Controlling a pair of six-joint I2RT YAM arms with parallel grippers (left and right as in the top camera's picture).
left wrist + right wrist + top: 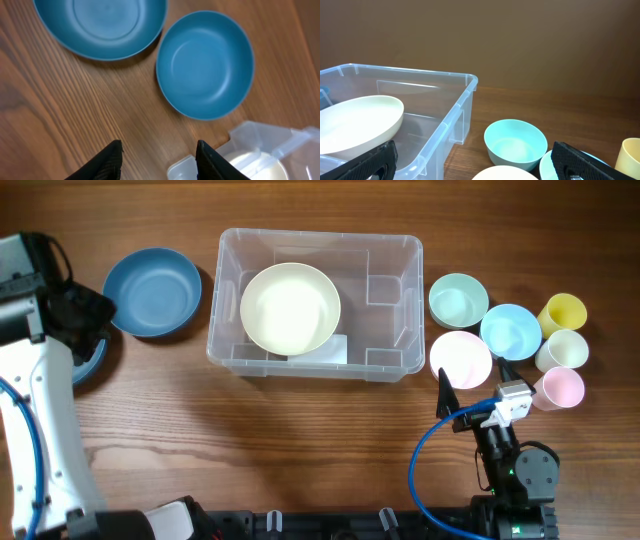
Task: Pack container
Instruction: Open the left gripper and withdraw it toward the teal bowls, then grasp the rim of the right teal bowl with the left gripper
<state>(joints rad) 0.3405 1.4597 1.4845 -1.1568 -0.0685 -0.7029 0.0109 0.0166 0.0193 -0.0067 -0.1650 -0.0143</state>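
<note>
The clear plastic container (318, 236) stands at the middle back of the table with a large cream bowl (290, 307) tilted inside it. My left gripper (92, 315) is open and empty, hovering left of the container near a blue bowl (152, 290); in the left wrist view my fingers (159, 160) frame bare wood below that bowl (205, 65). My right gripper (475, 385) is open and empty just in front of a pink bowl (460, 358). The right wrist view shows its fingers (480, 167) spread wide, with the container (455, 107) and cream bowl (360, 122) at left.
A larger blue bowl (100, 22) lies partly under the left arm (90, 365). Right of the container stand a mint bowl (458, 300), a light blue bowl (510, 330), a yellow cup (562, 312), a cream cup (562, 350) and a pink cup (558, 388).
</note>
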